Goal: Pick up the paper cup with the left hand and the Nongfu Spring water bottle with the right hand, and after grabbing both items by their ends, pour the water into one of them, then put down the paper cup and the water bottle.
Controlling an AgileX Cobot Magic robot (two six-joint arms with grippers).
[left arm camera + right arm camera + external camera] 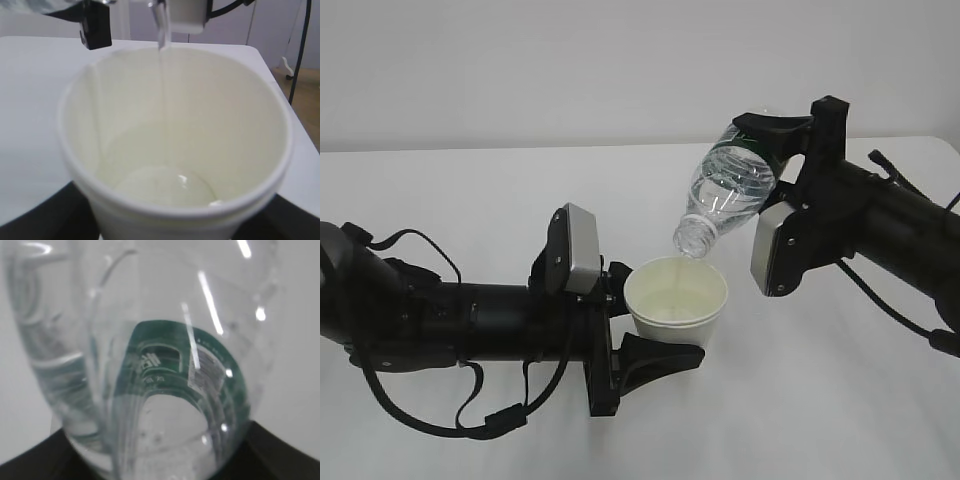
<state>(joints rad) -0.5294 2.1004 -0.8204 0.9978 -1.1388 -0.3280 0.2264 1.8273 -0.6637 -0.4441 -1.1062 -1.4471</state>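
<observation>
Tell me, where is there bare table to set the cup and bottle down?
Bare white table spreads behind the left hand, and in front of the paper cup. It is crowded in the middle, where the water bottle tips over the cup.

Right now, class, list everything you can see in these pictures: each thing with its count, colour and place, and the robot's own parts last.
small white paper cup: one, cream inside, upright in the left gripper, under the bottle's mouth.
clear ribbed plastic bottle: one, dark green label, tilted mouth-down over the cup.
water: one thin clear stream falling into the cup; a little pooled at its bottom.
white table: one, beneath everything.
left gripper: one, black, closed on the cup.
right gripper: one, black, closed on the bottle.
</observation>
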